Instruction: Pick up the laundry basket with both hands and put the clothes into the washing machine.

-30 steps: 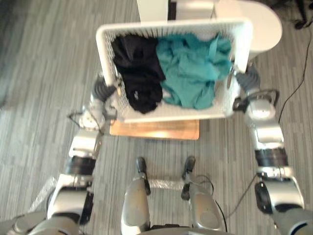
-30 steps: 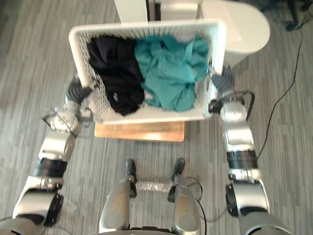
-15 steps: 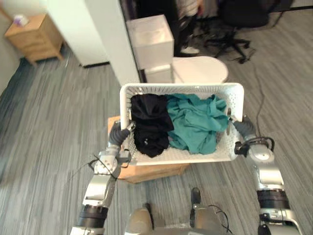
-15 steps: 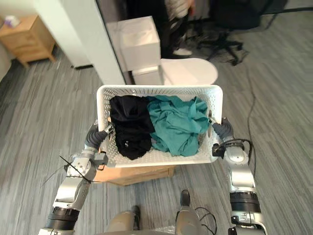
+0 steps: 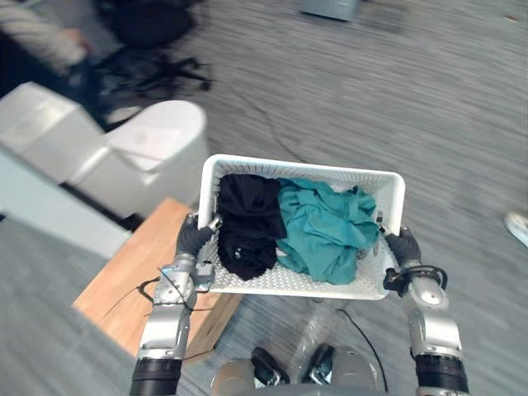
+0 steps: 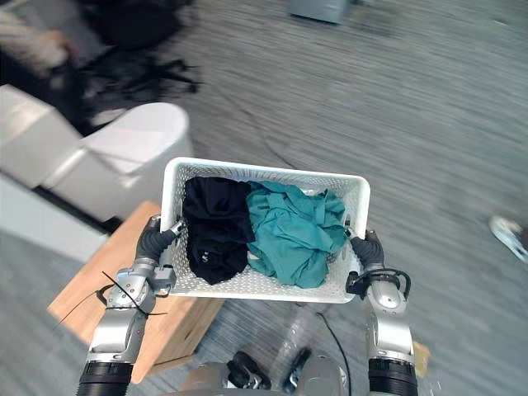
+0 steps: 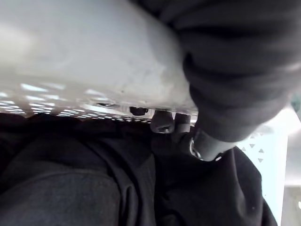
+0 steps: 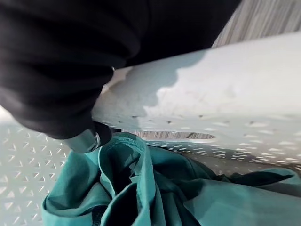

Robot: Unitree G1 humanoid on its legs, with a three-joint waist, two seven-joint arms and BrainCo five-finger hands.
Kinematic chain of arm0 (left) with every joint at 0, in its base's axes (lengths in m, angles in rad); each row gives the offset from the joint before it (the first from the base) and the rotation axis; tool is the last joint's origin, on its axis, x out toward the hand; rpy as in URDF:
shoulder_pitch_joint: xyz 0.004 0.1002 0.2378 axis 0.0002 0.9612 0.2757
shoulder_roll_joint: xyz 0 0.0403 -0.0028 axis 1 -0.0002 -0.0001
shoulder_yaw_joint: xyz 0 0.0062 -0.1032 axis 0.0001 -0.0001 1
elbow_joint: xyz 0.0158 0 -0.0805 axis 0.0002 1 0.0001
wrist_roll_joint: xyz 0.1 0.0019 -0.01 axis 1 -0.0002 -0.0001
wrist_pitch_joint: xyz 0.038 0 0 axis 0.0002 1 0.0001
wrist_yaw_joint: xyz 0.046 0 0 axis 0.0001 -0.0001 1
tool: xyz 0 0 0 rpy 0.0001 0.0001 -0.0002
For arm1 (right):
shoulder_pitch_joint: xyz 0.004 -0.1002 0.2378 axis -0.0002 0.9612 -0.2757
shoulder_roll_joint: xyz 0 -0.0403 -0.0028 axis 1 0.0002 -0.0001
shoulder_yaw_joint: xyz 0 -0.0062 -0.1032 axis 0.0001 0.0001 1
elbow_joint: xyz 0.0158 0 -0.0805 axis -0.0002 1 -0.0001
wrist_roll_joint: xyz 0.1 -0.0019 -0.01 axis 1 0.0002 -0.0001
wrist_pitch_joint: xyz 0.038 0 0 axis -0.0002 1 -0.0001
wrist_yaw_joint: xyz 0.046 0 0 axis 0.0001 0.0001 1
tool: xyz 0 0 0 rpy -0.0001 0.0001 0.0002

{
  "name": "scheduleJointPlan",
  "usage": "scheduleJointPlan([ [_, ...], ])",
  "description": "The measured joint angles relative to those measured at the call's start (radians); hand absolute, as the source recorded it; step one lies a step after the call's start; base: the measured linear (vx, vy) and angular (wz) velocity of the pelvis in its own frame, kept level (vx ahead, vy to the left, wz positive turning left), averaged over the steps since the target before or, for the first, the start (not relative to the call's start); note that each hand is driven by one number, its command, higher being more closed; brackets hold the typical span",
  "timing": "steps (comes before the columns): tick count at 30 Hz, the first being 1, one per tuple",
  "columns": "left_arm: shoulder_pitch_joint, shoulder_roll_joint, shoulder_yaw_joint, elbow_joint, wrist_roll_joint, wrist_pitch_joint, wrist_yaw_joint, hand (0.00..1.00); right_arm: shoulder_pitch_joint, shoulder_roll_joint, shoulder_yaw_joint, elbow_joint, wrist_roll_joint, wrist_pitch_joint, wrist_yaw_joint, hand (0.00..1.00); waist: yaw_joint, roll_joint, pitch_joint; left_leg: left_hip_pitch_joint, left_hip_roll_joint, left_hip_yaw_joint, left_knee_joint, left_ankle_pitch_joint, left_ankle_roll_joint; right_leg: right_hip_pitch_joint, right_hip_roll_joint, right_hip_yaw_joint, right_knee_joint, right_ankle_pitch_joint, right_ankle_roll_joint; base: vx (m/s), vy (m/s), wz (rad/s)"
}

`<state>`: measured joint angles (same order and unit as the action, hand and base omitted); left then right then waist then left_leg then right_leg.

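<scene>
left hand [image 5: 195,239] and right hand [image 5: 403,247] stay curled round the laundry basket [image 5: 289,283] rim; the view has swung, so carrying has begun

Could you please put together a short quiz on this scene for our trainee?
1. True or false: the left hand and right hand both grip the basket.
2. Which lie nearer the left hand? A) black clothes B) teal clothes
3. Fill in: the wooden stand is on the robot's ___ side.
Key: 1 true; 2 A; 3 left.
</scene>
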<state>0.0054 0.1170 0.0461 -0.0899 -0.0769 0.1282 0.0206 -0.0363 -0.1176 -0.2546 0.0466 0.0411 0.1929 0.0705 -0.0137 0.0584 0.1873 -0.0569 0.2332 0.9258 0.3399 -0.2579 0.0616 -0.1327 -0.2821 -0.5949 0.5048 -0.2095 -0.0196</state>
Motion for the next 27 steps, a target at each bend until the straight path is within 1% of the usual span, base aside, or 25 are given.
scheduleJointPlan([
  [2, 0.0, 0.004, -0.004, 0.001, 0.019, 0.003, 0.0, 1.0, -0.002, 0.004, 0.0, 0.028, -0.004, -0.009, -0.002, 1.0, -0.004, -0.008, -0.005, -0.037, 0.083, 0.086, 0.072, 0.001, -0.002, 0.019, -0.067, 0.049, -0.032, 0.019, 0.03, -0.06, -0.237, -1.46],
  [4, 0.0, 0.003, -0.005, 0.007, 0.024, 0.01, 0.0, 1.0, -0.003, 0.004, 0.003, 0.046, -0.004, -0.01, -0.002, 1.0, -0.002, -0.015, -0.006, -0.046, 0.137, 0.112, 0.129, 0.002, -0.004, 0.033, -0.095, 0.047, -0.086, 0.054, 0.056, 0.0, -0.287, -1.05],
  [5, 0.005, 0.006, 0.002, 0.01, 0.033, 0.014, 0.0, 1.0, -0.003, 0.003, 0.022, 0.065, -0.004, -0.01, -0.002, 1.0, 0.009, -0.03, -0.011, -0.047, 0.18, 0.112, 0.175, 0.007, -0.012, 0.046, -0.104, 0.026, -0.146, 0.105, 0.071, -0.01, -0.46, -1.09],
  [6, 0.015, 0.016, 0.018, 0.013, 0.035, 0.015, 0.0, 1.0, -0.003, 0.003, 0.047, 0.085, -0.004, -0.013, -0.002, 1.0, 0.014, -0.05, -0.023, -0.045, 0.221, 0.112, 0.212, 0.019, -0.033, 0.059, -0.084, 0.014, -0.201, 0.15, 0.142, 0.0, -0.488, -0.99],
  [7, 0.016, 0.013, 0.025, 0.018, 0.037, 0.015, 0.0, 1.0, -0.006, 0.0, 0.067, 0.094, -0.004, -0.014, -0.002, 1.0, 0.015, -0.049, -0.025, -0.041, 0.248, 0.114, 0.229, 0.027, -0.047, 0.067, -0.056, 0.02, -0.224, 0.128, 0.172, 0.02, -0.6, -0.95],
  [8, 0.026, 0.001, 0.038, 0.021, 0.051, 0.015, 0.002, 1.0, -0.014, -0.011, 0.082, 0.106, -0.004, -0.015, -0.004, 1.0, 0.028, -0.025, -0.03, -0.032, 0.306, 0.113, 0.24, 0.052, -0.085, 0.07, 0.012, 0.036, -0.246, 0.105, 0.159, 0.04, -0.561, -0.88],
  [9, 0.051, -0.015, 0.048, 0.02, 0.052, 0.015, 0.004, 1.0, -0.026, -0.019, 0.104, 0.13, -0.004, -0.015, -0.006, 1.0, 0.026, -0.014, -0.033, -0.021, 0.35, 0.072, 0.235, 0.091, -0.063, 0.074, 0.068, 0.056, -0.249, 0.09, 0.133, 0.04, -0.536, -0.98],
  [10, 0.069, -0.021, 0.051, 0.019, 0.05, 0.015, 0.006, 1.0, -0.033, -0.028, 0.118, 0.144, -0.004, -0.013, -0.006, 1.0, 0.029, -0.015, -0.033, -0.021, 0.364, 0.005, 0.238, 0.11, -0.031, 0.082, 0.094, 0.079, -0.252, 0.081, 0.117, 0.02, -0.318, -0.91],
  [11, 0.104, -0.03, 0.062, 0.016, 0.047, 0.015, 0.008, 1.0, -0.051, -0.038, 0.144, 0.166, -0.004, -0.013, -0.006, 1.0, 0.032, -0.016, -0.032, -0.039, 0.378, -0.134, 0.268, 0.142, 0.022, 0.108, 0.133, 0.112, -0.273, 0.075, 0.095, 0.04, -0.302, -1.28],
  [12, 0.15, -0.058, 0.074, 0.011, 0.031, 0.014, 0.022, 1.0, -0.076, -0.051, 0.171, 0.182, -0.004, -0.012, -0.007, 1.0, 0.051, -0.023, -0.03, -0.09, 0.333, -0.407, 0.343, 0.114, -0.011, 0.137, 0.161, 0.17, -0.305, 0.071, 0.073, 0.05, -0.226, -1.34],
  [13, 0.16, -0.066, 0.074, 0.005, 0.023, 0.011, 0.028, 1.0, -0.086, -0.054, 0.176, 0.185, -0.004, -0.012, -0.009, 1.0, 0.068, -0.028, -0.029, -0.113, 0.284, -0.494, 0.377, 0.086, -0.043, 0.137, 0.168, 0.202, -0.313, 0.067, 0.06, 0.08, -0.186, -1.42],
  [14, 0.176, -0.072, 0.077, -0.002, 0.008, -0.002, 0.035, 1.0, -0.108, -0.053, 0.182, 0.197, -0.004, -0.012, -0.012, 1.0, 0.092, -0.026, -0.03, -0.167, 0.197, -0.593, 0.419, 0.038, -0.053, 0.138, 0.183, 0.246, -0.334, 0.055, 0.04, 0.07, -0.053, -0.93],
  [15, 0.181, -0.073, 0.081, -0.004, 0.006, -0.006, 0.039, 1.0, -0.121, -0.053, 0.189, 0.209, -0.004, -0.012, -0.012, 1.0, 0.099, -0.027, -0.029, -0.192, 0.155, -0.625, 0.427, 0.02, -0.052, 0.14, 0.188, 0.262, -0.34, 0.055, 0.039, 0.11, -0.068, -0.97],
  [16, 0.194, -0.074, 0.09, -0.014, 0.005, -0.007, 0.048, 1.0, -0.133, -0.053, 0.208, 0.216, -0.003, -0.011, -0.015, 1.0, 0.117, -0.027, -0.029, -0.23, 0.089, -0.64, 0.418, 0.001, -0.049, 0.15, 0.199, 0.295, -0.354, 0.055, 0.039, 0.15, -0.02, -0.78],
  [17, 0.214, -0.074, 0.105, -0.031, 0.004, -0.008, 0.048, 1.0, -0.136, -0.054, 0.23, 0.215, -0.002, -0.011, -0.016, 1.0, 0.125, -0.028, -0.029, -0.265, 0.034, -0.63, 0.375, 0.001, -0.048, 0.167, 0.203, 0.311, -0.368, 0.055, 0.039, 0.17, 0.004, -0.72],
  [18, 0.22, -0.074, 0.112, -0.036, 0.004, -0.008, 0.047, 1.0, -0.136, -0.054, 0.238, 0.215, -0.002, -0.011, -0.016, 1.0, 0.133, -0.027, -0.029, -0.28, 0.01, -0.622, 0.339, 0.001, -0.048, 0.174, 0.203, 0.32, -0.37, 0.055, 0.041, 0.22, 0.056, -0.51],
  [19, 0.223, -0.074, 0.114, -0.039, 0.004, -0.008, 0.047, 1.0, -0.137, -0.054, 0.246, 0.215, -0.002, -0.011, -0.016, 1.0, 0.14, -0.026, -0.03, -0.3, -0.021, -0.62, 0.273, 0.005, -0.052, 0.187, 0.202, 0.327, -0.374, 0.057, 0.052, 0.28, 0.1, -0.32],
  [20, 0.223, -0.072, 0.12, -0.044, 0.004, -0.008, 0.047, 1.0, -0.142, -0.052, 0.255, 0.215, -0.002, -0.011, -0.017, 1.0, 0.14, -0.026, -0.03, -0.317, -0.05, -0.62, 0.179, 0.052, -0.036, 0.201, 0.197, 0.328, -0.376, 0.042, 0.077, 0.38, 0.158, -0.21],
  [21, 0.223, -0.073, 0.125, -0.045, 0.004, -0.008, 0.048, 1.0, -0.142, -0.043, 0.257, 0.215, -0.002, -0.011, -0.019, 1.0, 0.136, -0.049, -0.039, -0.304, -0.081, -0.608, 0.164, 0.084, 0.006, 0.205, 0.172, 0.328, -0.375, 0.032, 0.1, 0.36, 0.161, 0.06],
  [22, 0.217, -0.07, 0.125, -0.048, 0.004, -0.008, 0.047, 1.0, -0.147, -0.041, 0.256, 0.213, -0.002, -0.011, -0.025, 1.0, 0.131, -0.059, -0.041, -0.307, -0.096, -0.6, 0.158, 0.089, 0.015, 0.204, 0.157, 0.314, -0.379, 0.034, 0.103, 0.43, 0.219, 0.23],
  [23, 0.209, -0.072, 0.124, -0.061, 0.004, -0.008, 0.047, 1.0, -0.165, -0.049, 0.254, 0.213, -0.001, -0.011, -0.028, 1.0, 0.134, -0.069, -0.04, -0.32, -0.111, -0.59, 0.18, 0.088, 0.023, 0.212, 0.14, 0.291, -0.397, 0.038, 0.106, 0.34, 0.172, 0.27],
  [24, 0.209, -0.076, 0.127, -0.061, 0.004, -0.008, 0.052, 1.0, -0.178, -0.048, 0.253, 0.213, -0.001, -0.011, -0.028, 1.0, 0.142, -0.069, -0.04, -0.319, -0.115, -0.575, 0.208, 0.078, 0.038, 0.242, 0.138, 0.274, -0.424, 0.054, 0.122, 0.37, 0.166, 0.18],
  [25, 0.212, -0.076, 0.131, -0.063, 0.004, -0.008, 0.054, 1.0, -0.18, -0.043, 0.251, 0.212, -0.001, -0.011, -0.029, 1.0, 0.142, -0.069, -0.04, -0.312, -0.117, -0.572, 0.221, 0.071, 0.05, 0.259, 0.136, 0.263, -0.427, 0.061, 0.13, 0.29, 0.086, 0.16],
  [26, 0.214, -0.075, 0.138, -0.066, 0.005, -0.008, 0.057, 1.0, -0.173, -0.023, 0.241, 0.211, -0.001, -0.011, -0.032, 1.0, 0.147, -0.07, -0.04, -0.288, -0.122, -0.568, 0.239, 0.053, 0.076, 0.286, 0.129, 0.248, -0.41, 0.066, 0.14, 0.34, 0.131, 0.23],
  [27, 0.215, -0.074, 0.137, -0.068, 0.008, -0.008, 0.052, 1.0, -0.153, -0.005, 0.221, 0.205, -0.001, -0.015, -0.033, 1.0, 0.147, -0.066, -0.04, -0.253, -0.129, -0.571, 0.232, 0.029, 0.075, 0.271, 0.113, 0.245, -0.305, 0.062, 0.151, 0.28, 0.145, 0.25],
])
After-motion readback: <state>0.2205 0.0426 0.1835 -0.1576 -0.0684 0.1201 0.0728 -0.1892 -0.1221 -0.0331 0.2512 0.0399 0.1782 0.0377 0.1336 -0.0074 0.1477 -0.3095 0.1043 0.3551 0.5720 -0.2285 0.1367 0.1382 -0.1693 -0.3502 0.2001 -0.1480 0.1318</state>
